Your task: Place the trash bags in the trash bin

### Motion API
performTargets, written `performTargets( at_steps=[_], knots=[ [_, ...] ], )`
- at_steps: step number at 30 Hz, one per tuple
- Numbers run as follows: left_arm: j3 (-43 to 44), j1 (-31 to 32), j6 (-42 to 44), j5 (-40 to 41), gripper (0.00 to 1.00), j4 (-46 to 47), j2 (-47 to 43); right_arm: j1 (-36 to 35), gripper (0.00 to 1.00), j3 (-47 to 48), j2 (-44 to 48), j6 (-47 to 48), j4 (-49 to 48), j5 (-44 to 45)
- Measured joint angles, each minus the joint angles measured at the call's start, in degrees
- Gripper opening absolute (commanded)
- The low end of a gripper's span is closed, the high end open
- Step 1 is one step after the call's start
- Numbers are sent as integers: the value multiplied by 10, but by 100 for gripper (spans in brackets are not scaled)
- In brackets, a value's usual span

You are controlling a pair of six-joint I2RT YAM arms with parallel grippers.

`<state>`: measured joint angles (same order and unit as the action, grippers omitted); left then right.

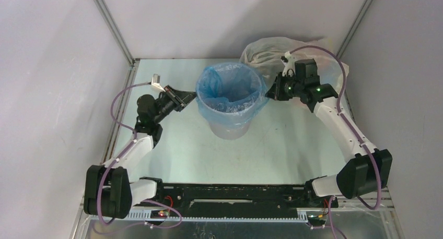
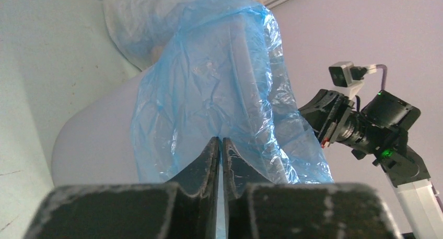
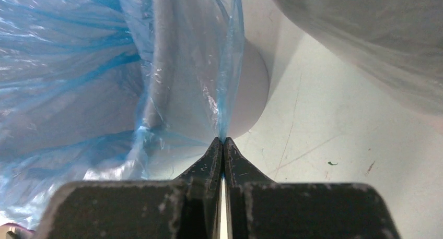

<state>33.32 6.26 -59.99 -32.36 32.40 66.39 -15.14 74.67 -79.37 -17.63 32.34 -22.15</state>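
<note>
The light-blue trash bag (image 1: pixel 229 87) lines the pale grey trash bin (image 1: pixel 229 128) at the table's middle, its mouth folded down over the rim. My left gripper (image 1: pixel 191 97) is at the bin's left rim, shut on the bag's edge; the left wrist view shows the film (image 2: pixel 219 93) pinched between the closed tips (image 2: pixel 220 141). My right gripper (image 1: pixel 269 92) is at the right rim, shut on the bag's edge; the right wrist view shows a blue strand (image 3: pixel 227 82) caught in the closed tips (image 3: pixel 223 141), with the bin wall (image 3: pixel 251 93) behind.
A large clear whitish bag (image 1: pixel 271 51) stuffed with items lies at the back right, behind my right wrist. Grey walls close in on the table at the left, back and right. The table surface (image 3: pixel 334 145) shows scratches.
</note>
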Motion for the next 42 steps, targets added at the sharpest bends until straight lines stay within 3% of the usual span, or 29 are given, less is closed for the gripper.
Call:
performTargets(
  at_steps=[7,15,23,30,35,42],
  knots=[
    [0,13,0,0,1,18,28,-7,7,-82,-5,-19,-52,-4],
    [0,18,1,2,1,25,45,-35,7,-112,-44,-35,-103,5],
    [0,19,16,6,1,22,48,-50,0,-141,-72,-47,-146,38],
    [0,20,58,24,1,-30,41,-50,0,-161,-83,-50,-167,61],
    [0,20,88,43,6,-74,17,-50,7,-178,-68,-51,-174,79],
    [0,20,117,54,21,-114,-19,-9,20,-249,63,-71,-194,64]
  ],
)
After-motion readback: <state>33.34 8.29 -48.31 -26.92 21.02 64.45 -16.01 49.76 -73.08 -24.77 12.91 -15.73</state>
